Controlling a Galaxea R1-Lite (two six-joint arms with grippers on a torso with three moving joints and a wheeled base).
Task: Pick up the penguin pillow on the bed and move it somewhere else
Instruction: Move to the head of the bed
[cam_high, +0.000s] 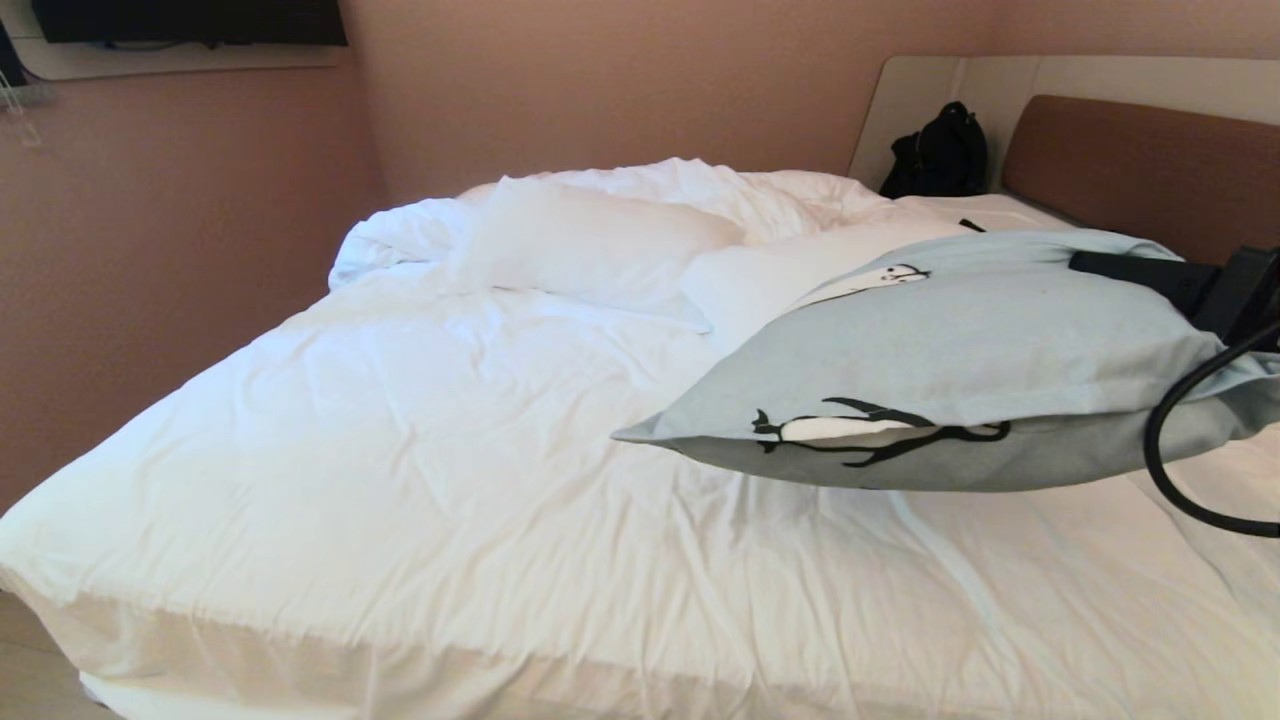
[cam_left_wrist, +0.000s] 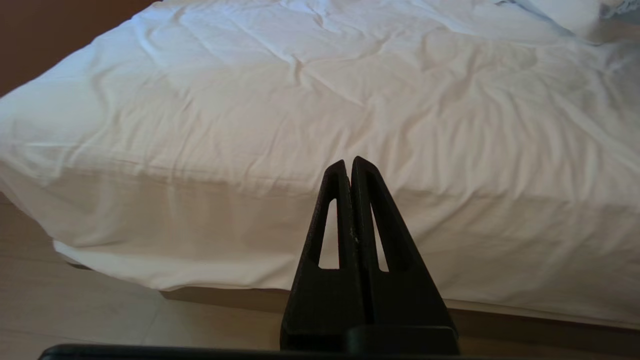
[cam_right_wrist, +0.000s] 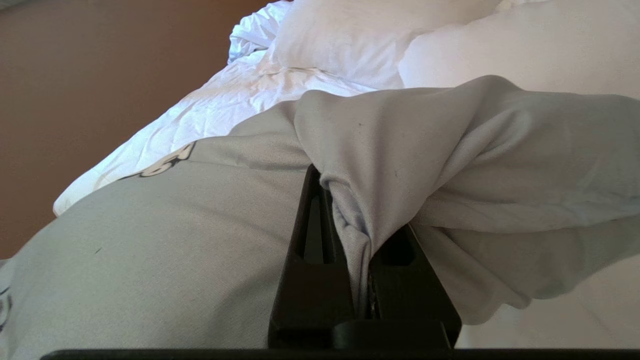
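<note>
Jaws of right gripper (cam_right_wrist: 362, 280) clamped on fold of penguin pillow (cam_high: 940, 370) fabric.
Long axis extending leftward, clear above bed (cam_high: 400, 450); left gripper (cam_left_wrist: 350, 167) closed, empty.

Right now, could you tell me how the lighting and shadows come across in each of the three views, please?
Head view: bright light washes out the bed; the lifted penguin pillow is shaded underneath. Left wrist view: the shut left hand is a dark silhouette against pale sheets. Right wrist view: the right hand sits shadowed under pinched pillow fabric.
</note>
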